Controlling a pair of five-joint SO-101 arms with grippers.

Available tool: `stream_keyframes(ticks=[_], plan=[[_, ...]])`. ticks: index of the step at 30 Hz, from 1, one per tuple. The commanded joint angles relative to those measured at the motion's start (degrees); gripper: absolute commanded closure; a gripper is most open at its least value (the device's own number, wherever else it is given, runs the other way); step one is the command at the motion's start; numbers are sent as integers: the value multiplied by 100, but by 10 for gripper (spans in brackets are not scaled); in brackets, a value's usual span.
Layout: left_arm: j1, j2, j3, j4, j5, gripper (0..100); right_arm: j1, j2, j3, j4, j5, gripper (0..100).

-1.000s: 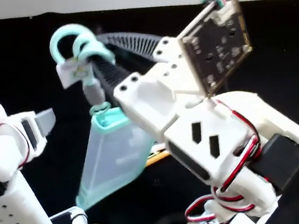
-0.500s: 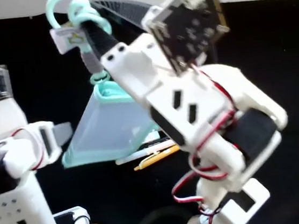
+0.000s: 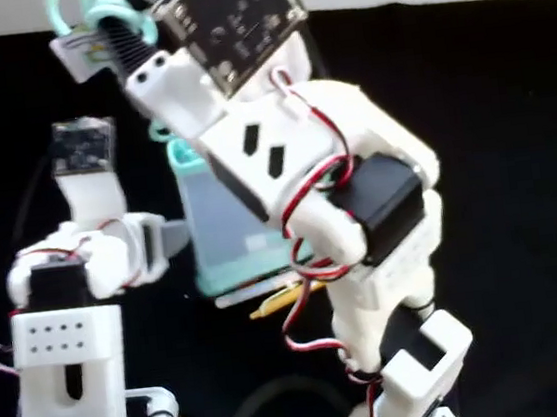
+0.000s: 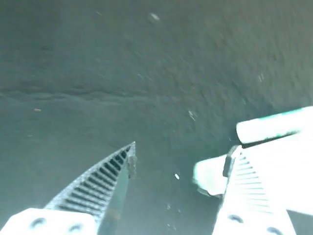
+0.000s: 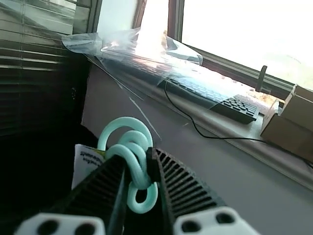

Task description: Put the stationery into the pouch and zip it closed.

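Yellow and white pens lay just under the pouch, not yet inside it. Beside the pouch the left gripper stood spread and empty. Above the pouch the right gripper was clamped on its mint loop, holding it up. Loading looked barely begun; next, the pouch likely needed setting down and opening.

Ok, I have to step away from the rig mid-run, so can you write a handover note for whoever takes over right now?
Right gripper: shut on the pouch's teal loop, held high; the pouch hangs below it.
Left gripper: open, beside the pouch's edge, holding nothing.
Pens: lying on the table by the pouch's lower edge, apparently outside it.
Done: pouch gripped and raised.
Left: get the pens in and zip it closed. I can't tell whether the zip is open.
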Motion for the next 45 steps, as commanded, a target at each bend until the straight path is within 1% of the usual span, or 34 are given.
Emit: stream_keyframes(ticks=[1, 7, 16, 20, 25, 27, 33, 39, 45], plan=[[110, -22, 145, -264, 0, 691, -233, 92, -110, -233, 132, 992], [92, -31, 637, -589, 0, 691, -224, 418, -110, -127, 105, 992], [92, -31, 690, -615, -9, 691, -215, 391, -215, 708, 105, 992], [75, -31, 673, -695, -9, 691, -207, 409, -945, 822, 105, 992], [-295, -31, 664, -826, -9, 691, 119, 409, -1833, 1007, 105, 992], [-409, -31, 664, -932, -9, 691, 242, 409, -1895, 1121, 105, 992], [-470, -31, 664, -1292, -9, 691, 277, 409, -1930, 1393, 97, 992], [-576, -22, 664, -1969, -9, 691, 374, 400, -1947, 1411, 97, 992], [-602, -22, 690, -2022, -9, 691, 391, 426, -1903, 1411, -431, 992]])
